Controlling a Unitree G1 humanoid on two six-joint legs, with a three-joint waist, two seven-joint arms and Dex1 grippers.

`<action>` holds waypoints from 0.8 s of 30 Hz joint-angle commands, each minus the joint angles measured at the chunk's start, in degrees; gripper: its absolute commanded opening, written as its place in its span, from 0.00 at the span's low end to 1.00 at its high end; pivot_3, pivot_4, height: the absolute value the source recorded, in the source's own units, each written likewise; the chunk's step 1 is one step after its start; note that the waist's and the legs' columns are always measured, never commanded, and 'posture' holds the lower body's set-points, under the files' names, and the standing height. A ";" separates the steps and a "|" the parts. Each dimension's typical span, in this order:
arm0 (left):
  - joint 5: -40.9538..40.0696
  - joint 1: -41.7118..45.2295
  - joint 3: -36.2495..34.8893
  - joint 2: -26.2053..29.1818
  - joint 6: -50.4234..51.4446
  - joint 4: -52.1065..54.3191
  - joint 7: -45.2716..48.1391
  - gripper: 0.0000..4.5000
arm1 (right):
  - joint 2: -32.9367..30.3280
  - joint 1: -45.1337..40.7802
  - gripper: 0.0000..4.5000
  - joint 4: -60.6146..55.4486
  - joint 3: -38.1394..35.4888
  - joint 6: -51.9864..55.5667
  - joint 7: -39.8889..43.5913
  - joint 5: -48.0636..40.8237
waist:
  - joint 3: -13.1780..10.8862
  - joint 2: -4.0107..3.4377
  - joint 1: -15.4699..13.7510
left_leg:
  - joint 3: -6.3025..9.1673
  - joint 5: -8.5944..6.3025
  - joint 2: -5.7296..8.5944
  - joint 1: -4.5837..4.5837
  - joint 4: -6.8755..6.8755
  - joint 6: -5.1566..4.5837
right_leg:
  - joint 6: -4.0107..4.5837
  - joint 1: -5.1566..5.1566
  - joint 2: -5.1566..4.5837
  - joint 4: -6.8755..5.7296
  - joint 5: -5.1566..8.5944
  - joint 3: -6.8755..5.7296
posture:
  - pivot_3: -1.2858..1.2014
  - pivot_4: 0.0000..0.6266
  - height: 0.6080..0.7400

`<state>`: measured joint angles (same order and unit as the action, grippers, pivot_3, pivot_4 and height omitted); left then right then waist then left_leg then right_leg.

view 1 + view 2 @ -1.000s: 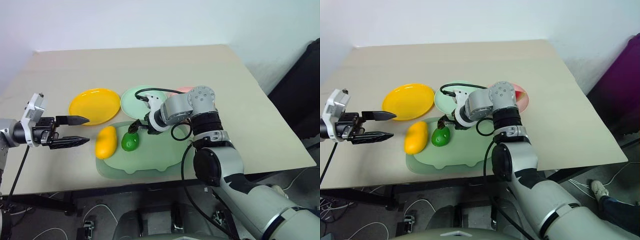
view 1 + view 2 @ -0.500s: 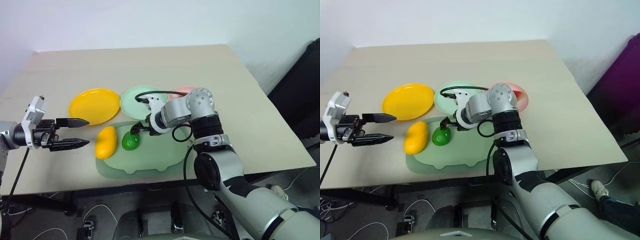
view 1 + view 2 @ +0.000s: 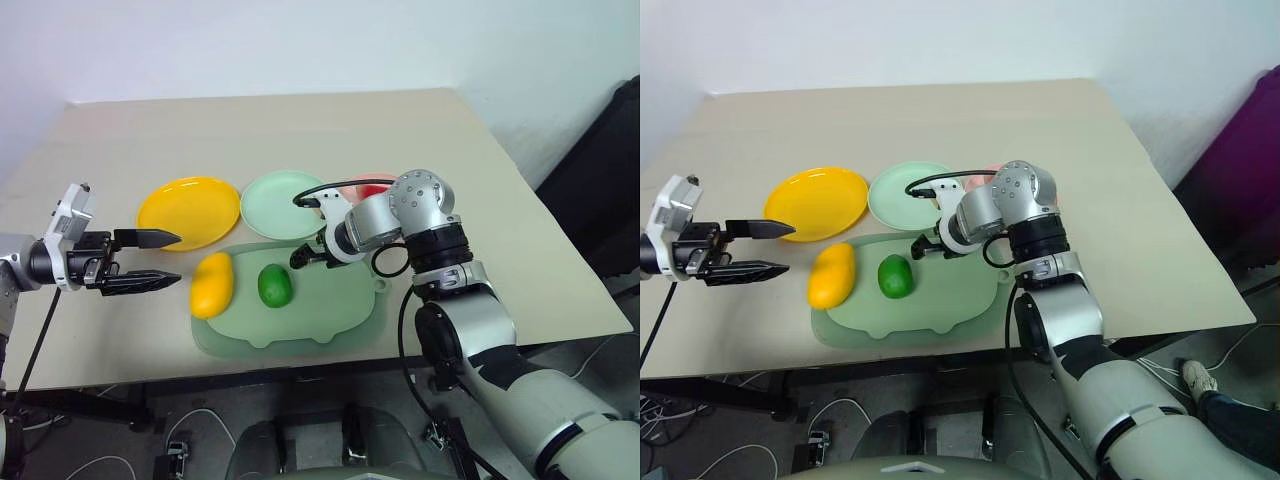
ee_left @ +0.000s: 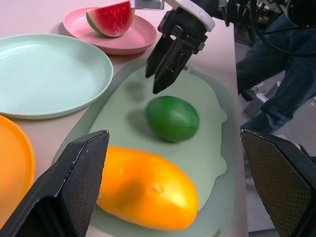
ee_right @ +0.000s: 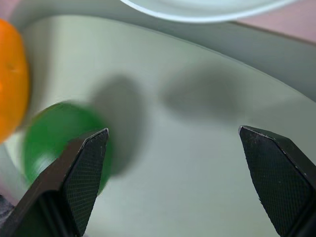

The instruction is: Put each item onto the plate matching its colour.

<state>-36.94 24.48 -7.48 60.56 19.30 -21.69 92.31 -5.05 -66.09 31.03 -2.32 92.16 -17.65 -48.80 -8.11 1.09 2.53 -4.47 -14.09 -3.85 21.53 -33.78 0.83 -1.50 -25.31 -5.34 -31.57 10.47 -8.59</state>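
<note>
The yellow mango (image 3: 212,284) and the green fruit (image 3: 274,286) lie side by side on the pale green mat (image 3: 320,310). My right gripper (image 3: 297,260) hangs open just right of the green fruit and above the mat, with nothing between its fingers (image 5: 74,173). The watermelon wedge (image 4: 111,19) rests on the pink plate (image 4: 136,39), partly hidden behind my right arm in the eye views. The yellow plate (image 3: 190,212) and the mint green plate (image 3: 285,204) stand empty behind the mat. My left gripper (image 3: 178,258) is open, left of the mango, holding nothing.
The mat lies near the table's front edge (image 3: 300,365). A person's legs in jeans (image 4: 276,74) stand beyond the table's right side. Bare tabletop (image 3: 300,130) stretches behind the plates.
My right gripper has drawn back to the right, off the green fruit. The fruit has shifted slightly right and lies free on the mat. The left arm stayed put.
</note>
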 commanded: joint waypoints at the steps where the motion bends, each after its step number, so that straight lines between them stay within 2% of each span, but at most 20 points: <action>1: -0.82 0.63 -0.22 0.79 -0.63 -0.03 0.19 1.00 | -2.40 -0.86 0.99 -1.70 1.29 0.33 1.94 -0.95 | 0.00 0.00 0.02 | 0.00 0.00 0.00 0.00 0.00 0.00 | 0.00 0.00 -0.01 0.00 0.00 0.00 | 0.52 0.24 1.00; 8: -0.94 0.69 -0.06 0.68 -0.59 -0.11 0.19 1.00 | -3.89 -3.08 0.99 -1.16 -0.14 0.33 3.31 0.17 | 0.00 -0.01 -0.02 | 0.00 0.00 -0.01 -0.01 -0.02 0.00 | 0.00 -0.01 0.03 -0.02 0.00 -0.03 | 0.52 0.24 1.00; 16: -0.94 1.22 0.44 0.61 -0.71 -0.36 0.19 1.00 | 4.59 -6.05 0.99 2.41 -17.66 0.33 -1.64 -3.61 | -0.01 -0.01 0.00 | -0.02 0.00 -0.03 -0.01 -0.02 0.00 | -0.01 -0.01 0.06 -0.03 -0.01 -0.03 | 0.52 0.24 1.00; 20: -0.96 1.42 0.72 0.85 -0.79 -0.60 0.19 1.00 | 6.19 -6.03 0.99 2.18 -17.29 0.33 -0.57 -8.13 | 0.00 -0.01 -0.02 | -0.02 0.00 -0.03 -0.01 -0.03 0.00 | -0.01 0.01 0.03 -0.04 -0.01 -0.02 | 0.52 0.24 1.00; 24: -1.17 1.46 0.91 1.10 -0.56 -0.48 0.19 1.00 | 6.18 -2.59 0.99 -2.00 -7.88 0.33 1.01 -15.03 | 0.00 0.00 0.05 | 0.00 0.00 -0.05 -0.02 -0.03 0.00 | 0.00 0.01 -0.12 -0.03 -0.01 -0.02 | 0.52 0.24 1.00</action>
<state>-36.99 25.00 -5.92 60.56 19.24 -22.48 92.31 1.01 -69.09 31.74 -13.07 92.15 -17.64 -59.91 -8.11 1.09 2.58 -4.46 -14.09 -3.90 21.51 -33.81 0.83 -1.50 -25.28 -5.48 -31.60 10.47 -8.61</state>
